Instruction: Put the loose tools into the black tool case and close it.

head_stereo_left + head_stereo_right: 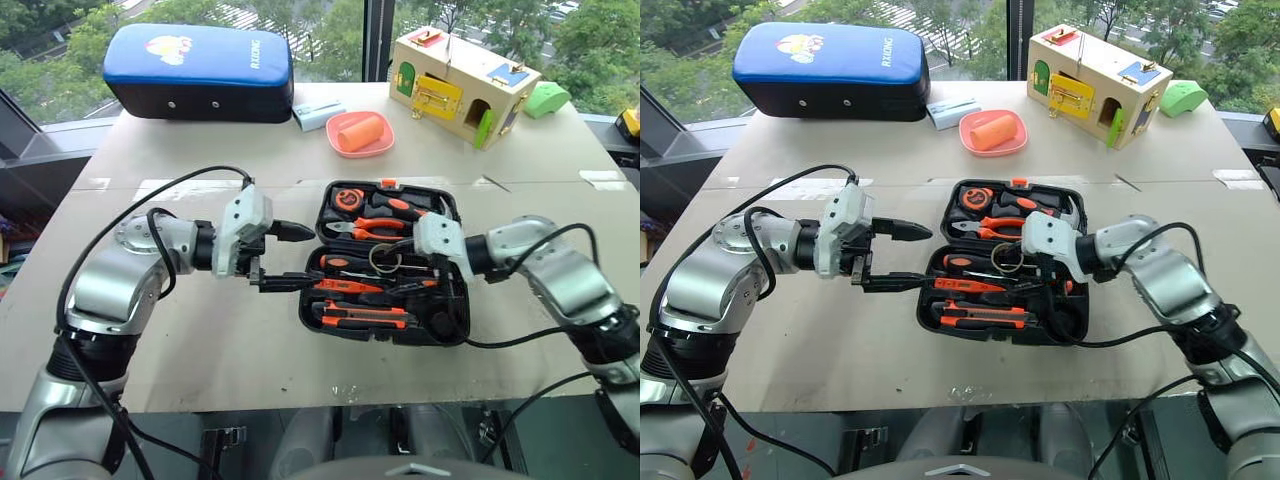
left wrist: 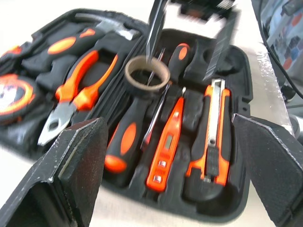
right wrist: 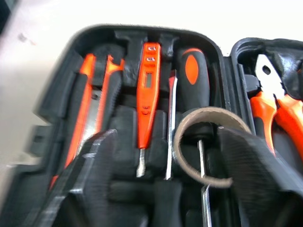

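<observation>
Lying open on the table (image 1: 200, 350), the black tool case (image 1: 455, 325) has the utility knife (image 1: 365, 317) nearest, then the tester screwdriver (image 1: 345, 286). Over it, the right gripper (image 3: 161, 156) is open near the tape roll (image 1: 385, 258). Beside the case, the left gripper (image 1: 285, 255) is spread wide, holding nothing
</observation>
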